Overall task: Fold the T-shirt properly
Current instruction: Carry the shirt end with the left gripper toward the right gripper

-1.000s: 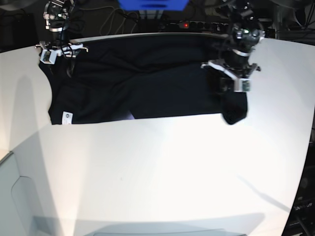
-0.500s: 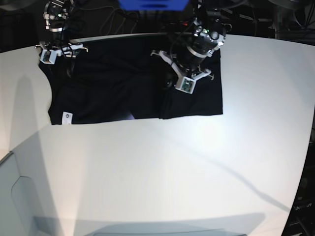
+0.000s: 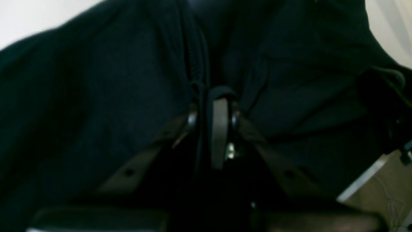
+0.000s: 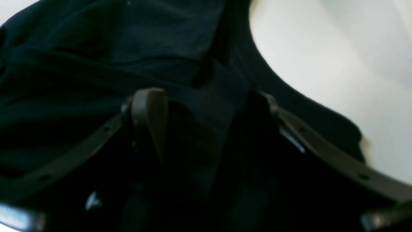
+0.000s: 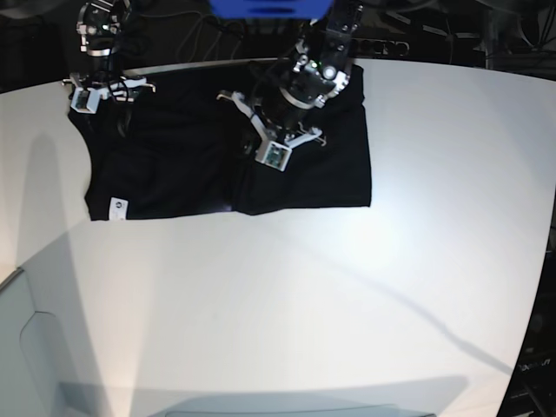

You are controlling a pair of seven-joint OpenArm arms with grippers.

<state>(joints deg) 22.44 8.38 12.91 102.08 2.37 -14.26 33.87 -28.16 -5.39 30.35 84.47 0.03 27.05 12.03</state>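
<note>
1. The step in hand looks like the sideways fold. The left gripper [image 5: 261,143] has its jaws squeezed tight on a pinch of black cloth; in the left wrist view you can see a fold of the T-shirt [image 3: 106,96] bunched right at the fingertips [image 3: 220,129]. It sits over the middle of the shirt, and the flap it carries is draped across the shirt's right part as the base view shows it.

2. The right gripper [image 5: 106,89] is parked at the far left corner of the shirt in the base view. Its jaws are spread wide. In the right wrist view black cloth lies between and under the fingers [image 4: 151,112], but nothing there is clamped as far as I can tell.

3. The T-shirt [image 5: 174,156] lies flat along the far edge of the table [image 5: 287,304], a dark rough rectangle. Its small white label tag [image 5: 117,207] shows near the front left corner. There's a tiny pale sliver at the front edge near the fold; too small to say what it is.

4. My guess at the next move: lay the flap down so its edges line up with the layer underneath, then let go without dragging the cloth along. It's floppy, so wrinkles are the main risk.

5. The surface is a plain white table, mostly bare in front of the shirt. Behind it the room is dark, with cables and a blue thing [image 5: 269,7] at the top edge.
</note>
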